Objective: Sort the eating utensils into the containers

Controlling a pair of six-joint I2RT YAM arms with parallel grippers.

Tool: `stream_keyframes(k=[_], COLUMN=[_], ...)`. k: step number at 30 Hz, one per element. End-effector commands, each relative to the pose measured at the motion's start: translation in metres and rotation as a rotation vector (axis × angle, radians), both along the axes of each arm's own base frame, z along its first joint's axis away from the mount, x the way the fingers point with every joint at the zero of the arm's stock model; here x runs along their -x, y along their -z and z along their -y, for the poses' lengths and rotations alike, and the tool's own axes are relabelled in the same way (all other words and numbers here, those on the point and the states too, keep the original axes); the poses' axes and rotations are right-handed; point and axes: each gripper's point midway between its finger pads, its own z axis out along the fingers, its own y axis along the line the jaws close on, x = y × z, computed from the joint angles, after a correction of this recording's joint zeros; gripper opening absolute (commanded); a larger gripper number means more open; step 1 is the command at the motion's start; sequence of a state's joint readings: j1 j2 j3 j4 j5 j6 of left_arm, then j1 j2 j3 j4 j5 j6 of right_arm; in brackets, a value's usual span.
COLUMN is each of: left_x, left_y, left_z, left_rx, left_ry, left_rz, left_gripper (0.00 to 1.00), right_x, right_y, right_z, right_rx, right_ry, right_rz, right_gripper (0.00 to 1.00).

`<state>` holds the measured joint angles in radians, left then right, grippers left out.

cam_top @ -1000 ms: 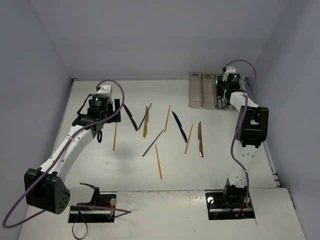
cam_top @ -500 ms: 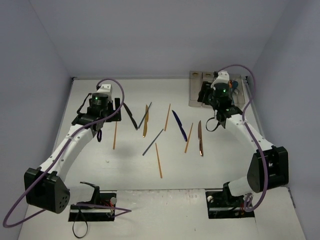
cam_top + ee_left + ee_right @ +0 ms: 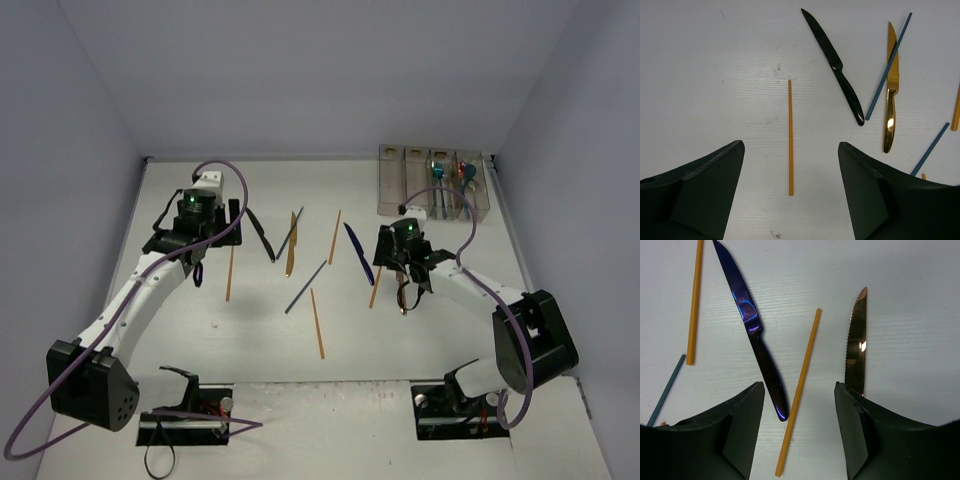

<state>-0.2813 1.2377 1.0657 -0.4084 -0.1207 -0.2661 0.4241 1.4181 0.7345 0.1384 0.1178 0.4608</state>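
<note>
- White tabletop (image 3: 250, 340) fills the overhead view, boxed in by pale lavender walls, with both arms reaching up from the bottom edge.
- Four clear bins (image 3: 432, 182) stand in a row at the upper right of that view. The two right-hand compartments hold a few utensils, blue-teal and reddish, too small to tell their kind. The two left-hand compartments show nothing from above.
- Ten pieces lie loose across the middle: a black knife (image 3: 261, 234), a gold knife (image 3: 291, 245), a purple knife (image 3: 359, 252), a copper knife (image 3: 857, 345), two blue chopsticks (image 3: 306, 286) and four orange chopsticks (image 3: 316, 322).
- At the upper left of the overhead view, the left gripper (image 3: 790, 155) hangs wide open and empty above the leftmost chopstick (image 3: 790, 135). In the wrist view the stick runs lengthwise between its fingers.
- Right of centre, the right gripper (image 3: 799, 387) has its jaws parted with nothing between them. It hovers over the rightmost chopstick (image 3: 800, 390), which lies between the purple knife and the copper knife.
- By my reckoning the sorting is only partly done. A small share sits in the bins, and everything loose on the table is left to do. The two chopsticks under the grippers look like the likeliest next picks.
</note>
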Motion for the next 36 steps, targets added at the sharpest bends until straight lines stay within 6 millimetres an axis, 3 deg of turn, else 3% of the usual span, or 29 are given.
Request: stream_keyframes(k=[1, 7, 16, 24, 29, 36], left_x=[-0.009, -0.01, -0.011, -0.011, -0.01, -0.01], left_y=[-0.033, -0.032, -0.029, -0.029, -0.029, -0.03], left_z=[0.001, 0.001, 0.001, 0.0, 0.0, 0.0], left_rx=[0.03, 0.027, 0.024, 0.017, 0.017, 0.015], left_ry=[-0.014, -0.014, -0.012, -0.016, -0.016, -0.017], left_rz=[0.098, 0.095, 0.085, 0.083, 0.081, 0.084], left_gripper=[0.73, 0.73, 0.73, 0.73, 0.73, 0.73], right_x=[0.004, 0.025, 0.051, 0.062, 0.064, 0.063], right_y=[0.003, 0.031, 0.049, 0.062, 0.068, 0.064], right_z=[-0.01, -0.021, -0.021, -0.018, -0.019, -0.011], right_rx=[-0.008, 0.034, 0.102, 0.127, 0.128, 0.144], right_ry=[0.036, 0.006, 0.009, 0.01, 0.003, 0.01], right_rz=[0.009, -0.09, -0.175, -0.231, -0.254, -0.243], right_gripper=[0.56, 0.55, 0.52, 0.47, 0.34, 0.05])
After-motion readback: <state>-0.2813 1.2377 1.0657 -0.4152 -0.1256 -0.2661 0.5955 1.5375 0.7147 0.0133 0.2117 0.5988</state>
